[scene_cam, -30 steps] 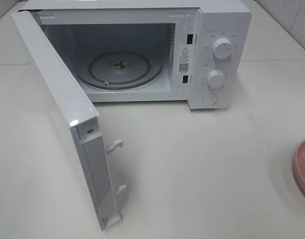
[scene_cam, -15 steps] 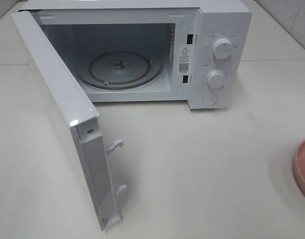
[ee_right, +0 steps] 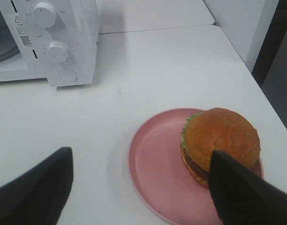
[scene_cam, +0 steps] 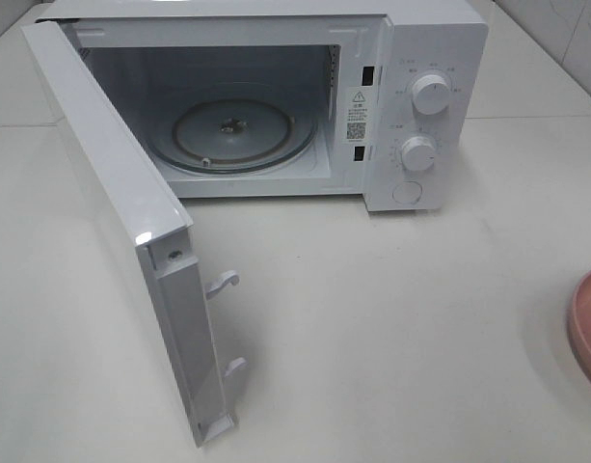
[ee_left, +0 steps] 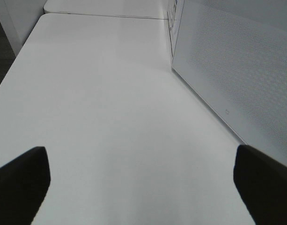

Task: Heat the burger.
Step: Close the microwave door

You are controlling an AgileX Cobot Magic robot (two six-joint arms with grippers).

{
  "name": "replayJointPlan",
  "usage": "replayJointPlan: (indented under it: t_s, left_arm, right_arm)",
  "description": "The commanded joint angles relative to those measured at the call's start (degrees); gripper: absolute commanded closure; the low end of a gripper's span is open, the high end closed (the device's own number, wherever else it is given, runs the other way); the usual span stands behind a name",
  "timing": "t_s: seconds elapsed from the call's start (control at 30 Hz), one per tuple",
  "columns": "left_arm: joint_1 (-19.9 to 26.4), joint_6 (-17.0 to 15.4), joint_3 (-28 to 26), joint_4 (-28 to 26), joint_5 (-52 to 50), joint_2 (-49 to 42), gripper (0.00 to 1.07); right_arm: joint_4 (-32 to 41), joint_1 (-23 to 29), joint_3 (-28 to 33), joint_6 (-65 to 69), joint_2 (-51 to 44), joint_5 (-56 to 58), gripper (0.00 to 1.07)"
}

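White table [scene_cam: 391,318] carries an open-doored microwave [scene_cam: 411,106] and pink plate [ee_right: 157,173].

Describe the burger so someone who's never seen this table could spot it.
Start at the white microwave with its door open; out from its knob side lies a round pink plate. The burger sits off-centre on it: brown domed bun, green edge, the only food in sight.

The microwave [scene_cam: 276,96] stands at the back of the table [scene_cam: 391,318]. Its door [scene_cam: 131,222] swings out to the left and toward the front. The glass turntable [scene_cam: 232,130] lies inside it. The knobs [scene_cam: 430,95] sit on its right side. The plate [ee_right: 157,164] lies on the table, well to the right and in front. The burger [ee_right: 220,140] sits on the plate.
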Motion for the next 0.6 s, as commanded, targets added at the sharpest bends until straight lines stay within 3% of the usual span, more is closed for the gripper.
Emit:
replayJointPlan:
  t_s: [0.03,0.6]
  left_arm:
    - [0.1,-0.1,0.1,0.2,-1.0,-0.3,0.06]
    - [0.1,-0.2,0.1,0.1,-1.0,-0.3,0.07]
  right_arm:
    - [0.2,-0.2,0.1,-0.5,-1.5,-0.4,0.31]
    - [0.2,-0.2,0.1,-0.5,-1.5,-0.4,0.31]
